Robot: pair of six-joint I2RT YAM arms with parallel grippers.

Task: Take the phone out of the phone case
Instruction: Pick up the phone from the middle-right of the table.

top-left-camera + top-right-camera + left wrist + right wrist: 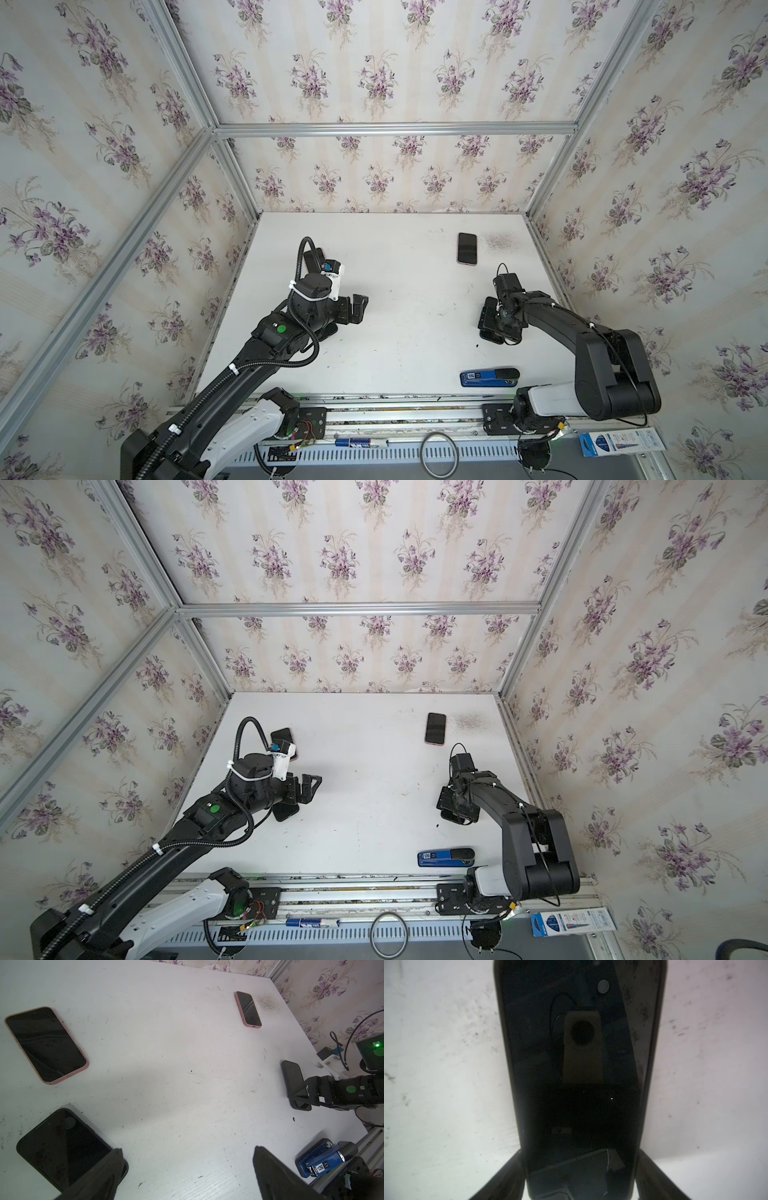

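**Clamping the black phone by its long edges**

The right gripper (580,1154) presses its fingers against both long edges of the black phone (577,1084) near one short end, with the jaws spread to the phone's width. The phone lies flat, screen up, inside its phone case (502,1022), whose dark rim frames the glass. It sits on the white table (415,299) near the right edge, with a strip of bare surface between it and that edge.

The left gripper (187,1155) hangs spread wide over the left side and holds nothing. A second black phone (62,1147) lies beneath one of its fingers. A broad bare stretch of table separates the two grippers.

A pink-cased phone (467,248) lies toward the far right corner. A second pink-cased phone (46,1044) lies far left. A blue stapler (490,377) sits just inside the front edge.
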